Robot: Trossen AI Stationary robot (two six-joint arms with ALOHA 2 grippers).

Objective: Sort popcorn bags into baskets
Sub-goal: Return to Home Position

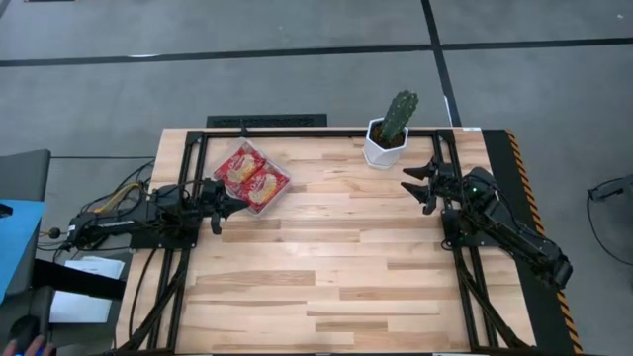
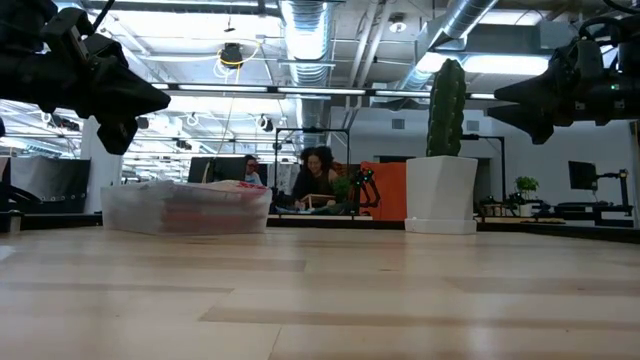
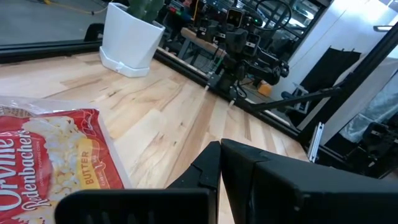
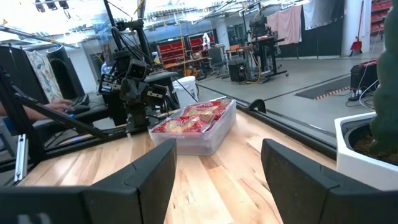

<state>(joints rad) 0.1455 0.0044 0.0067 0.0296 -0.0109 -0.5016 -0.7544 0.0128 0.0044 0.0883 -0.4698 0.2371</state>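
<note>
Place: probably robotics lab | exposed ceiling ducts (image 2: 300,28) | red shelving (image 4: 179,53) | people in background (image 2: 318,178)

Both arms folded low at opposite sides, left gripper (image 1: 229,205) fingers together, right gripper (image 1: 415,184) fingers spread wide

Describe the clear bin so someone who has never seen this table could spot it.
On the wooden table, follow the edge where the white cactus pot stands toward the side of the left arm. The clear bin sits there at a slant; it is the only see-through container and holds red popcorn bags.
</note>
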